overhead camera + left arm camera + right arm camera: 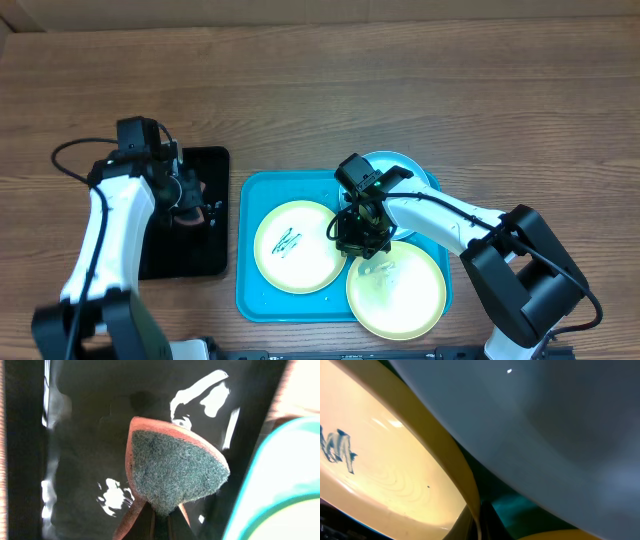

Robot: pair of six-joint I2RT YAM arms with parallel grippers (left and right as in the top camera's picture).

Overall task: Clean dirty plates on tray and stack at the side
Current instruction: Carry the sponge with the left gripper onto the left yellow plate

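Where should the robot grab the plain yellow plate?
Probably by its thin rim, from the near side. The plain yellow plate is shallow and face up, so only the rim fits an end effector, and its near edge sticks out past the tray, likely leaving room underneath.

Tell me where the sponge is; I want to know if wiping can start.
The sponge is on the left of the overhead view, pinched in the left gripper over the black tray, beside the blue tray.
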